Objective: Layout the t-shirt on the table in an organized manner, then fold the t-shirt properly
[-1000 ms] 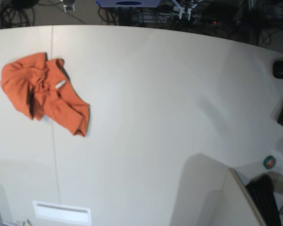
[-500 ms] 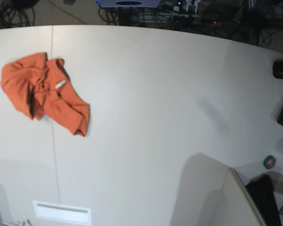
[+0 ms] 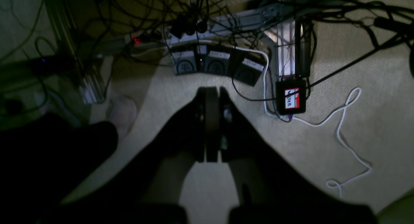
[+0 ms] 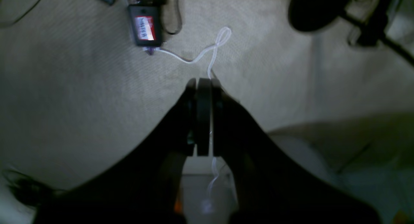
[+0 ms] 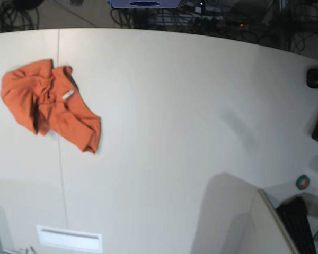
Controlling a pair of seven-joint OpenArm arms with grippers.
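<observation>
Nothing has shifted on the table (image 5: 175, 106) in the last second: the t-shirt (image 5: 47, 103) lies where it lay, crumpled near the seam line (image 5: 60, 159). Both our grippers, left gripper (image 3: 209, 91) and right gripper (image 4: 203, 83), hang over carpeted floor (image 4: 64, 88) with jaws pressed together, holding nothing. We judge laying out has not begun.

Orange t-shirt (image 5: 49, 103) crumpled in heap, unfolded, small white tag facing up; lies on white surface (image 5: 169, 116), far-left part, across thin seam line.
</observation>
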